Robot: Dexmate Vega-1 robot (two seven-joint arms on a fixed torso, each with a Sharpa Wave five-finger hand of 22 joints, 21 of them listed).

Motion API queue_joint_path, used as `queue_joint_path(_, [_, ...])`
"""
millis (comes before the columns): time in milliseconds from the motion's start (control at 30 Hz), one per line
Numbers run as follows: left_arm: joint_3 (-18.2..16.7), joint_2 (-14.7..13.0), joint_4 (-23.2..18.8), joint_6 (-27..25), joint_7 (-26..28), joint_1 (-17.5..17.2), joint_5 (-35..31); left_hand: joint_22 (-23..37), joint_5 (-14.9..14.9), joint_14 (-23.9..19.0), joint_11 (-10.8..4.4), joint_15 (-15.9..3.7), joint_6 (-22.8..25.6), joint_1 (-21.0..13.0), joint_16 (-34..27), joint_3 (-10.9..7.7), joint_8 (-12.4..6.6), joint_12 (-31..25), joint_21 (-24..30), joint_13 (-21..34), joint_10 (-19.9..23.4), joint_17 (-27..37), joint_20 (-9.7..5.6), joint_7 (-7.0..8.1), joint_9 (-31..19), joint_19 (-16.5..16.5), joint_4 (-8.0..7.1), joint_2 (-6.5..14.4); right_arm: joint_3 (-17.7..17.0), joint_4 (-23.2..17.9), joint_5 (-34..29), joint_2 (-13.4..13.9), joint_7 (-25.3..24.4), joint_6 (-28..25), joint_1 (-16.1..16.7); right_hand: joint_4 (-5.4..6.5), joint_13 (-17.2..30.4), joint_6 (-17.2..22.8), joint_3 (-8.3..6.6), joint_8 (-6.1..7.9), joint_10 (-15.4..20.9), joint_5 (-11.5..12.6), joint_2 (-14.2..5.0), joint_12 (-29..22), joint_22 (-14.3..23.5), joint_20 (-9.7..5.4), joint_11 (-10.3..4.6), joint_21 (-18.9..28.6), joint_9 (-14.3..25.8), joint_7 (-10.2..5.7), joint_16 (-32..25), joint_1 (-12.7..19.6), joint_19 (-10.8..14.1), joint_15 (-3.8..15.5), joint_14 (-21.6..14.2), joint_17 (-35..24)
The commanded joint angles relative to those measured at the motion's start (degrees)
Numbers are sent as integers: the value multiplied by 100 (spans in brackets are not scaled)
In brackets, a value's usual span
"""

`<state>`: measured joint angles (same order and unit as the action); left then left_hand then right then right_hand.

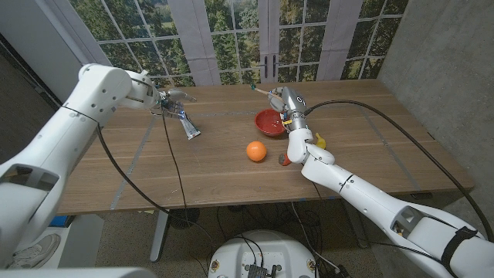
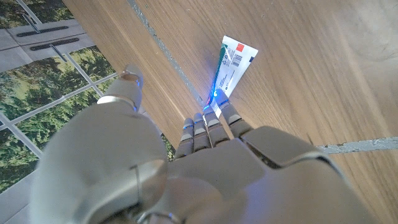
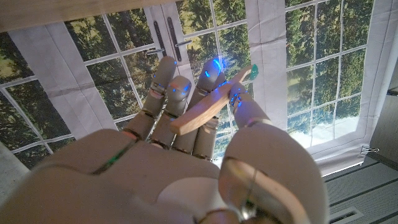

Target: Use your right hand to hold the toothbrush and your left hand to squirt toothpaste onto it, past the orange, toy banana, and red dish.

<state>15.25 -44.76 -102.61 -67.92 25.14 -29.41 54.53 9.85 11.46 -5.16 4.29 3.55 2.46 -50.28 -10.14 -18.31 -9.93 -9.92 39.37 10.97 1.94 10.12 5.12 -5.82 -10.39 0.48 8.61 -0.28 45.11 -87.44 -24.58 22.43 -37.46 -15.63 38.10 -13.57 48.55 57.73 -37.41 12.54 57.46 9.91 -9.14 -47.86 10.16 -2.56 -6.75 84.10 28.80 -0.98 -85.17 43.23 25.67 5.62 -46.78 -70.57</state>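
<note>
Our right hand holds the toothbrush clamped in its fingers above the red dish. Our left hand is open by the toothpaste tube, its tail on the surface. Next, we judge, comes drawing the left hand back from the tube.

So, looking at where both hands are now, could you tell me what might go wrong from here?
1. If the left hand grips the toothpaste tube only at its near end, the tube could slip or swing during a squeeze.
2. The toothbrush sits loosely across the right hand fingers and may twist under pressure.
3. The hands are far apart across the table; bringing them together, the right arm passes over the red dish and orange and might knock them.
</note>
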Motion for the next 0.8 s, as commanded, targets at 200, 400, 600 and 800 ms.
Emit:
queue_joint_path(200, [220,-967,-592,2289,-1148,-894,-876,-3,-78,811,-83,15,-585,619,10,192,-7,-61,-504,-27,-712,-3,-53,336,4,-366,-161,75,-74,-260,146,28,218,-141,122,530,13,70,-574,21,328,38,-43,-34,10,-588,-361,2,9,-15,18,47,-11,662,-7,-14])
queue_joint_path(400, [81,-1036,-437,3299,-1545,-1276,-1056,0,-106,873,-223,-119,-544,903,-17,259,-52,-93,-616,-37,-732,-1,-147,536,11,-414,-264,161,-97,-299,284,3,380,-226,130,532,3,69,-573,23,331,38,-44,-31,10,-590,-359,2,13,-6,20,46,-10,661,-6,-14])
queue_joint_path(600, [-39,-1020,-196,4152,-1907,-1581,-1154,1,-128,1002,-323,-193,-533,1132,-3,305,-53,-85,-746,-46,-820,-8,-278,735,21,-515,-329,254,-115,-313,438,-23,536,-329,121,532,-2,70,-574,22,333,37,-46,-31,9,-584,-358,3,10,1,20,46,-3,662,-7,-14])
queue_joint_path(800, [-82,-955,95,4966,-2305,-1785,-1280,2,-134,1120,-380,-230,-507,1247,12,321,-61,-72,-826,-52,-910,-14,-323,820,26,-566,-348,315,-82,-247,507,-84,560,-406,92,530,-5,51,-576,12,328,37,-48,-30,9,-587,-355,1,7,5,21,50,-8,661,-6,-13])
